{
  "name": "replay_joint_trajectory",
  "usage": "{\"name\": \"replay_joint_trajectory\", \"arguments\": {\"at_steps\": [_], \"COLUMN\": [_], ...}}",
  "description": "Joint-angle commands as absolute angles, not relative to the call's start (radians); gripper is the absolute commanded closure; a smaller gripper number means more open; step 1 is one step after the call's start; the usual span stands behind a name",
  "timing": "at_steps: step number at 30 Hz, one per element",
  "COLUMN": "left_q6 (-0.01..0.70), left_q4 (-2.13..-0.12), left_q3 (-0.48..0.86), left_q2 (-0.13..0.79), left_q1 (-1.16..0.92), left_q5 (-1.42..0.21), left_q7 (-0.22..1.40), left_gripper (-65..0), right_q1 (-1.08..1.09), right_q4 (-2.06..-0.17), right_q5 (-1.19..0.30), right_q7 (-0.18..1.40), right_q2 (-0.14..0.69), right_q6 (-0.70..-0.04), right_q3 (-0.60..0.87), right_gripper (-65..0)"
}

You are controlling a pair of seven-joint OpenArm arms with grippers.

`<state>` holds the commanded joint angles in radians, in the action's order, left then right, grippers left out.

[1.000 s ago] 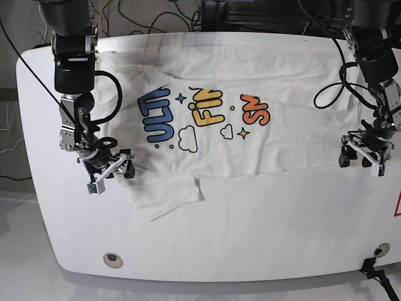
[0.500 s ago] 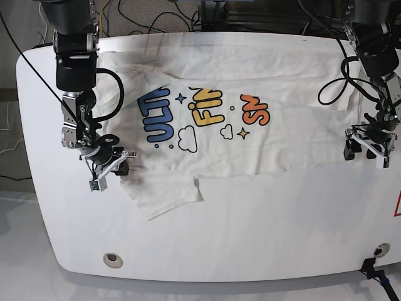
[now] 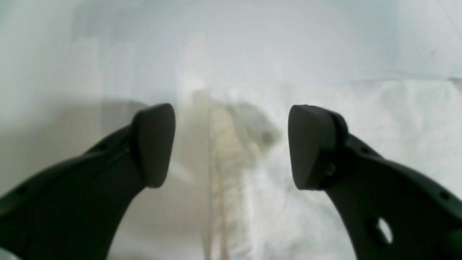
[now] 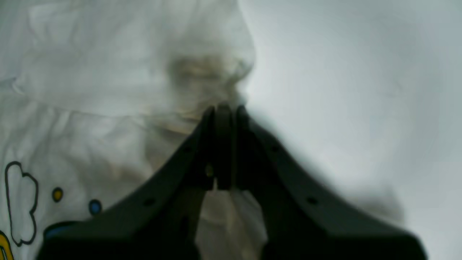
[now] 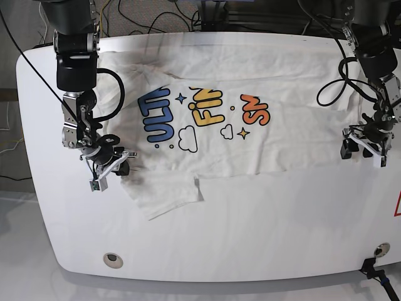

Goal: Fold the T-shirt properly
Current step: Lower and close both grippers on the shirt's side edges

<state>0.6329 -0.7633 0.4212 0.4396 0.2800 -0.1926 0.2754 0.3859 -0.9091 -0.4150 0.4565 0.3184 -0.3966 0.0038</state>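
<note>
Black fingers (image 4: 202, 155) pinch crumpled white T-shirt (image 4: 108, 90).

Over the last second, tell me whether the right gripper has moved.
Yes. In the base view the right gripper has closed and drawn in slightly toward the T-shirt edge, away from the table rim; its jaws now pinch the cloth.

White T-shirt (image 5: 276, 94) with blue, yellow, orange print; black fingers (image 3: 155, 144)

A lab: white table (image 5: 250, 232), loose cables (image 5: 156, 15).
</note>
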Motion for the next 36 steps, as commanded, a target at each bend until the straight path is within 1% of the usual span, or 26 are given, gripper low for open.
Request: {"name": "replay_joint_trajectory", "arguments": {"at_steps": [10, 13, 17, 25, 26, 28, 30, 32, 33, 36], "left_q6": [0.641, 0.641, 0.641, 0.634, 0.633, 0.633, 0.633, 0.633, 0.633, 0.633], "left_q4": [-0.757, -0.759, -0.805, -0.848, -0.846, -0.846, -0.84, -0.84, -0.84, -0.846], "left_q3": [0.418, 0.377, 0.343, 0.344, 0.344, 0.344, 0.344, 0.344, 0.344, 0.344], "left_q2": [0.389, 0.378, 0.364, 0.357, 0.357, 0.358, 0.358, 0.358, 0.358, 0.358], "left_q1": [0.274, 0.272, 0.257, 0.251, 0.254, 0.255, 0.257, 0.257, 0.259, 0.26], "left_q5": [-0.193, -0.197, -0.197, -0.197, -0.196, -0.196, -0.193, -0.193, -0.193, -0.194], "left_q7": [0.28, 0.28, 0.285, 0.288, 0.285, 0.285, 0.283, 0.283, 0.283, 0.283], "left_gripper": [-46.0, -46.0, -46.0, -45.6, -42.6, -32.6, -19.6, -5.0, 0.0, 0.0], "right_q1": [0.384, 0.383, 0.364, 0.364, 0.366, 0.371, 0.377, 0.387, 0.389, 0.392], "right_q4": [-0.909, -0.909, -0.912, -0.912, -0.912, -0.912, -0.912, -0.912, -0.912, -0.914], "right_q5": [-0.415, -0.415, -0.415, -0.415, -0.415, -0.415, -0.415, -0.415, -0.415, -0.415], "right_q7": [0.456, 0.456, 0.456, 0.456, 0.456, 0.456, 0.456, 0.456, 0.456, 0.456], "right_q2": [0.318, 0.318, 0.318, 0.318, 0.318, 0.318, 0.318, 0.318, 0.318, 0.318], "right_q6": [-0.397, -0.397, -0.397, -0.397, -0.397, -0.397, -0.397, -0.397, -0.397, -0.397], "right_q3": [0.004, 0.004, 0.005, 0.005, 0.005, 0.005, 0.005, 0.005, 0.005, 0.005], "right_gripper": [0.0, 0.0, 0.0, 0.0, 0.0, 0.0, 0.0, 0.0, 0.0, 0.0]}}
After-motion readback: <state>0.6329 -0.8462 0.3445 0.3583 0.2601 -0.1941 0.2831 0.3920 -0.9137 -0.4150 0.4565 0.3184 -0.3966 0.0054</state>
